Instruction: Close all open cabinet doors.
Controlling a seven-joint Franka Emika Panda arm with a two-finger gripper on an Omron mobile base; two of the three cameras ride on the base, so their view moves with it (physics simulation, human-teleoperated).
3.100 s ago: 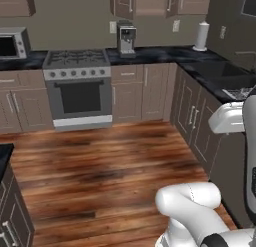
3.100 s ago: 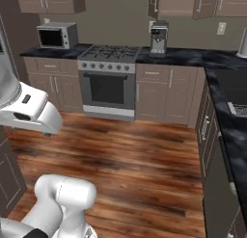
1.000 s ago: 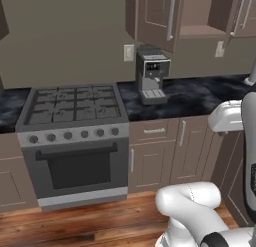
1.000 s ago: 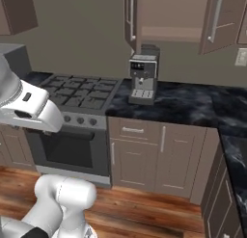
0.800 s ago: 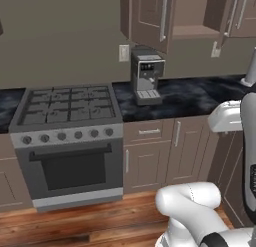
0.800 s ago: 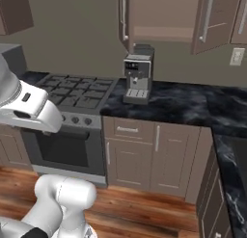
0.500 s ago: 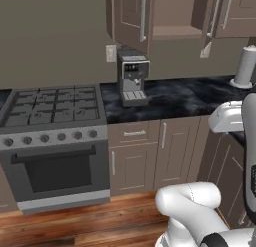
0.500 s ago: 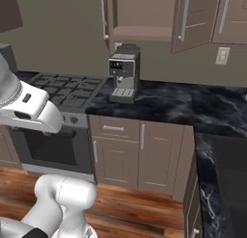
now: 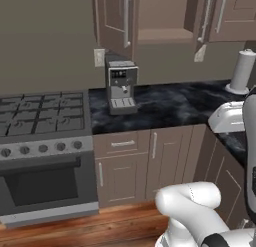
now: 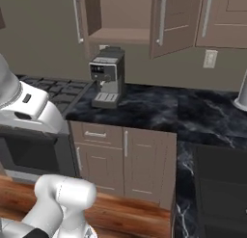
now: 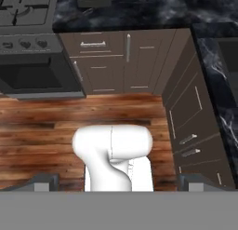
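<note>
**A:** Gripper (image 11: 116,183) first: what's it doing?

**B:** Hand cam looks straight down at the wood floor (image 11: 42,126). Just two dark finger tips (image 11: 44,181) at the bottom corners, far apart, so it's spread open w/ nothing between them.

**A:** And the cabinet doors?

**B:** Take the coffee machine (image 9: 121,84) as the marker. It sits on the dark marbled counter (image 9: 175,105), backed against the wall. Directly above it is a wall cabinet w/ both doors swung out. The left open door (image 9: 115,22) hangs over the machine, edge toward us in the left base cam, silver bar handle showing. The right open door (image 9: 199,21) is further to the machine's right, also angled outward. Between them you see the bare cabinet interior (image 9: 162,16) and its shelf.

**A:** Same from the other side?

**B:** Yes. In the right base cam the left door is nearly edge-on above the machine's left side, and the right door faces the room more, panel and handle visible. Right of that is a closed door (image 10: 224,18), flush.

**A:** Anything else nearby?

**B:** Gas stove (image 9: 40,116) immed. left of the machine, oven below. Under the machine, a drawer and lower cupboards (image 9: 150,163). A paper towel roll (image 9: 241,71) stands far to the machine's right on the counter. A wall outlet (image 9: 99,57) is just left of the machine's top.
</note>
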